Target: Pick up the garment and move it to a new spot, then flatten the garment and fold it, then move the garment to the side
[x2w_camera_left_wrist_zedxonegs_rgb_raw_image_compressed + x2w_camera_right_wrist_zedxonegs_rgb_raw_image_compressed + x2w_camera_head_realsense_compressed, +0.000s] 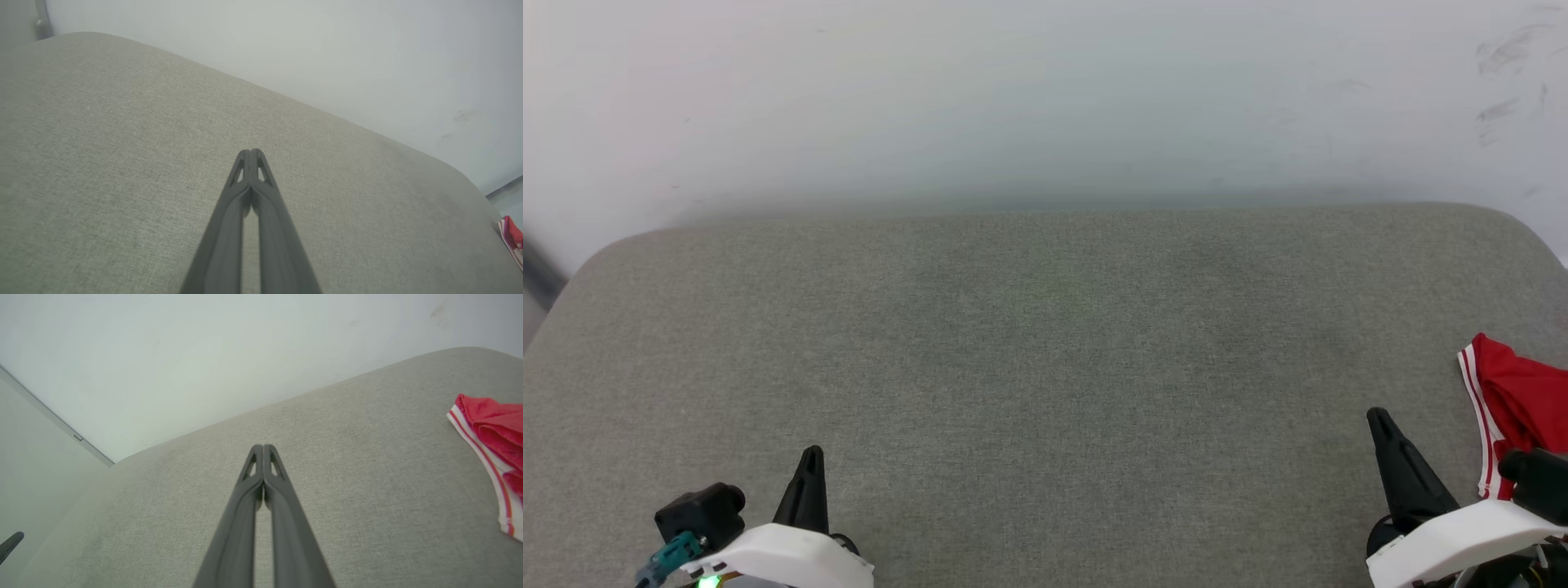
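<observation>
Garment point(490, 420) lies on the cushion point(1045, 343) just right of the right gripper's point(263, 447) fingers, apart from them. It is soft red cloth in folds, edged by a white band with thin red stripes. Most of it runs off the frame, so it seems bunched rather than flat. The long, dark, tapering fingers of the right gripper and the left gripper point(250, 151) are pressed together at the tips, holding nothing. Beyond them spreads the grey-green, coarse-woven cushion with rounded corners, then a pale, scuffed wall point(1045, 98).
</observation>
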Available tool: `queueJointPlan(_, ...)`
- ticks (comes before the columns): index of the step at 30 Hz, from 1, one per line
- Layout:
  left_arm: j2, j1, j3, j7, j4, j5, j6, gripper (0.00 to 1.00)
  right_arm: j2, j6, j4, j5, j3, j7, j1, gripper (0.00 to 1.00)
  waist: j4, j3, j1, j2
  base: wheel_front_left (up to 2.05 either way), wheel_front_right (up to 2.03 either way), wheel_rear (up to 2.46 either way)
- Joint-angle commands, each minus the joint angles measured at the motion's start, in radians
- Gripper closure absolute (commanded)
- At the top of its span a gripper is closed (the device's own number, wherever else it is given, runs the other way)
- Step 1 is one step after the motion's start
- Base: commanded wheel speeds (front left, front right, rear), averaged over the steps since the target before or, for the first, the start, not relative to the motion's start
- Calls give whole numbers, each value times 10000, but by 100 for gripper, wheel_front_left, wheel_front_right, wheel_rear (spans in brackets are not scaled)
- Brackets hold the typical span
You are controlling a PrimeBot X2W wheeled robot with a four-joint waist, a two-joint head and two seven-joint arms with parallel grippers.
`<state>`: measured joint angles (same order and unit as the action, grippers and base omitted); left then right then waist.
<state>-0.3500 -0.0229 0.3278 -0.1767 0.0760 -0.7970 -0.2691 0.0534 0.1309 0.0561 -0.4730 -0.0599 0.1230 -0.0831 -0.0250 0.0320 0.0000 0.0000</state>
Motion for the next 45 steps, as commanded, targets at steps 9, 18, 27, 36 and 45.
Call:
queueJointPlan(9, 353, 483, -704, 387, 199, -1291, 630, 100, 21, 1, -339, -1772, -93, -68, 539, 100, 23, -31, 0, 0, 0, 0, 0)
queueJointPlan(18, 678, 617, -1172, 697, 412, -2261, 1096, 100, 22, 0, -698, -3087, -146, -80, 738, 100, 44, -60, 0, 0, 0, 0, 0)
queueJointPlan(27, 955, 703, -1561, 952, 560, -3041, 1471, 100, 22, 0, -992, -4156, -191, -92, 903, 100, 63, -87, 0, 0, 0, 0, 0)
queueJointPlan(36, 1243, 814, -1969, 1224, 719, -3839, 1864, 100, 20, 0, -1297, -5255, -239, -93, 1064, 100, 83, -116, 0, 0, 0, 0, 0)
queueJointPlan(45, 1513, 893, -2347, 1477, 875, -4571, 2216, 100, 16, 0, -1579, -6258, -287, -100, 1216, 100, 104, -146, 0, 0, 0, 0, 0)
